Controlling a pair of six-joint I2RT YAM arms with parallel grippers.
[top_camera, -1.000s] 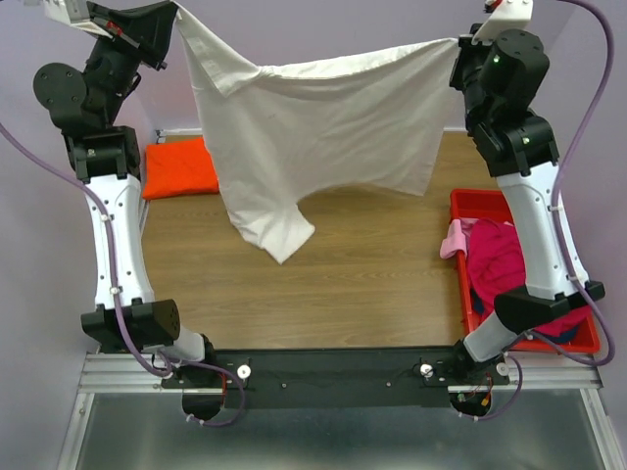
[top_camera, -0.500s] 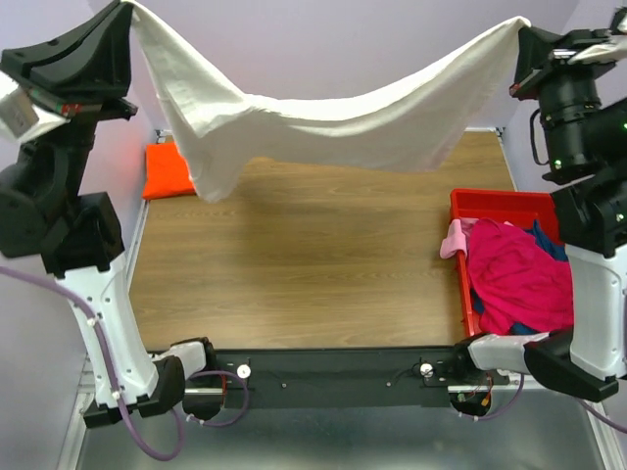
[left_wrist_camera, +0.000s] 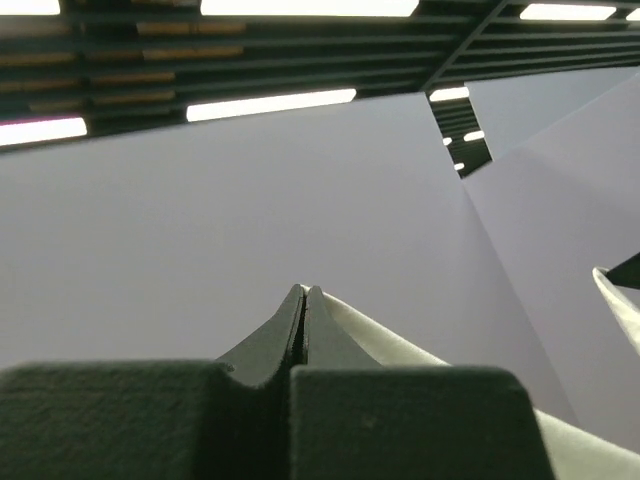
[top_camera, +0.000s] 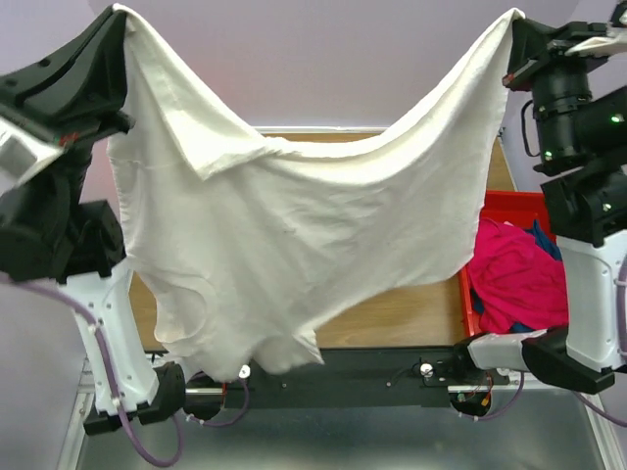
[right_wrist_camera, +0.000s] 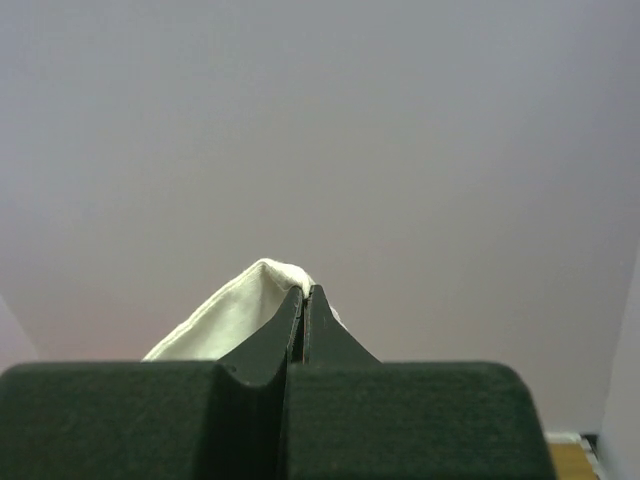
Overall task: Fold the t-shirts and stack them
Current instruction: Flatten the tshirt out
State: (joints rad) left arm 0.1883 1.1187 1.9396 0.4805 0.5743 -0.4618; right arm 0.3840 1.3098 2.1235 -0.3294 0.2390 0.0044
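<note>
2 arms hold the cream-white t-shirt [top_camera: 284,235] up in the air between them, spread wide over the worktop [top_camera: 402,318]. The left gripper [top_camera: 120,14] has 1 corner of the cloth at the top left of the overhead view, and the right gripper [top_camera: 513,20] has another corner at the top right. The 2 are well apart and the left one is a little higher. The left wrist view shows the left jaws pressed together with only a thin seam between them, and white fabric comes out at their right side. The right wrist view shows the right jaws clamped just as tightly, with a small fold of the same cloth bunched at their left side. Between the 2 grips the upper edge of the shirt sags in a deep curve. The body hangs below as a broad, wrinkled sheet that hides the left and middle of the worktop. Its lowest folds reach down in front of the black rail at the arm bases. A curved seam shows low on the left side of the shirt. At the right edge of the worktop stands a red bin [top_camera: 502,202], partly behind the right arm. A crumpled magenta shirt [top_camera: 514,279] lies in the bin, with a bit of dark blue cloth [top_camera: 545,238] beside it.
</note>
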